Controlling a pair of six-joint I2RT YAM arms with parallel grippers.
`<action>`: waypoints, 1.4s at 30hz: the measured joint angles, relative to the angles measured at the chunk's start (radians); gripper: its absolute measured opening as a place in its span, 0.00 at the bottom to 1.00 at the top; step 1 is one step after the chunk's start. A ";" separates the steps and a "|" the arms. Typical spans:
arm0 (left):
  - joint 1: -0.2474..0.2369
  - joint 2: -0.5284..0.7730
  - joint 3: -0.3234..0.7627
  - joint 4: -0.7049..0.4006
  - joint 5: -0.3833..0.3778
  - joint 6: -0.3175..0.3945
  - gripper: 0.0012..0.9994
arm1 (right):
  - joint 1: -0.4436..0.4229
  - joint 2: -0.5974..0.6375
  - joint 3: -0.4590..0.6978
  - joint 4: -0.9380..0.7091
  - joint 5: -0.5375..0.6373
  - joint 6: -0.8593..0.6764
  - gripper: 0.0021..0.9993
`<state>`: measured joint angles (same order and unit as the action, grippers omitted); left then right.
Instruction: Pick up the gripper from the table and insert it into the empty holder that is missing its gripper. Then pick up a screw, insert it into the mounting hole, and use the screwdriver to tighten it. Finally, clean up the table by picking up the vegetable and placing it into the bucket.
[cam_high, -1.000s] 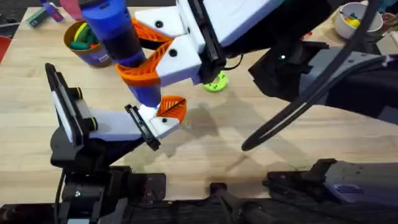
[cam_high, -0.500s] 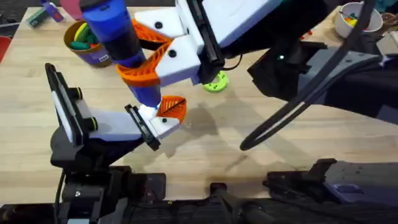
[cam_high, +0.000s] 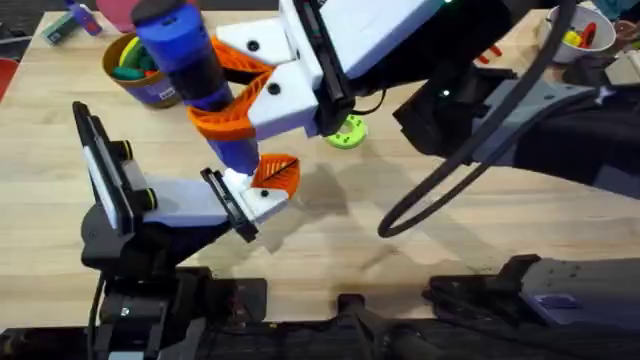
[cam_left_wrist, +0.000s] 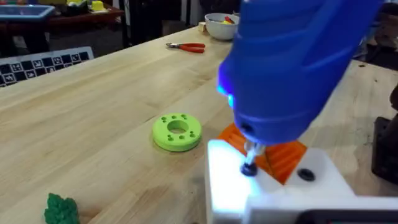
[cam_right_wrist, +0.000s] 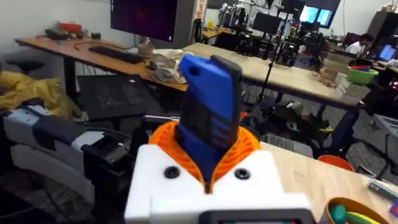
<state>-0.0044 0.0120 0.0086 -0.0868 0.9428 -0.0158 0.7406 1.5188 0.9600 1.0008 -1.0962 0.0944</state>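
Observation:
My right gripper (cam_high: 235, 105), white with orange pads, is shut on the blue screwdriver (cam_high: 185, 60), which stands nearly upright. Its metal bit (cam_left_wrist: 250, 152) rests on a dark screw (cam_left_wrist: 249, 168) in the white holder (cam_left_wrist: 273, 186). That holder is part of my left gripper (cam_high: 255, 200), and the orange gripper (cam_high: 277, 173) sits in it. The left wrist view shows a dark green vegetable (cam_left_wrist: 62, 209) lying on the table. The yellow-rimmed bucket (cam_high: 140, 72) with its purple label stands at the far left. In the right wrist view the screwdriver (cam_right_wrist: 208, 118) rises between the orange pads.
A bright green disc (cam_high: 348, 132) with holes lies just beyond the holder. Red-handled pliers (cam_left_wrist: 186, 46) and a white bowl (cam_left_wrist: 221, 25) sit toward the far right of the table. The right arm and its cable span the middle of the table.
The right arm and its hanging cable have drifted slightly left. The screwdriver stays with its bit on the holder, and the left arm has not moved.

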 joint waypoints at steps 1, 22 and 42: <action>0.000 0.000 0.000 0.000 0.000 0.000 0.01 | 0.000 0.001 0.000 -0.001 0.000 -0.001 0.02; 0.000 0.000 0.000 0.000 0.000 0.000 0.01 | 0.001 0.009 0.000 0.001 0.000 -0.002 0.02; 0.000 0.000 0.000 0.000 0.000 0.000 0.01 | 0.008 0.023 0.001 0.008 0.003 0.002 0.02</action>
<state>-0.0044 0.0120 0.0086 -0.0872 0.9432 -0.0161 0.7490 1.5421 0.9610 1.0085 -1.0931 0.0960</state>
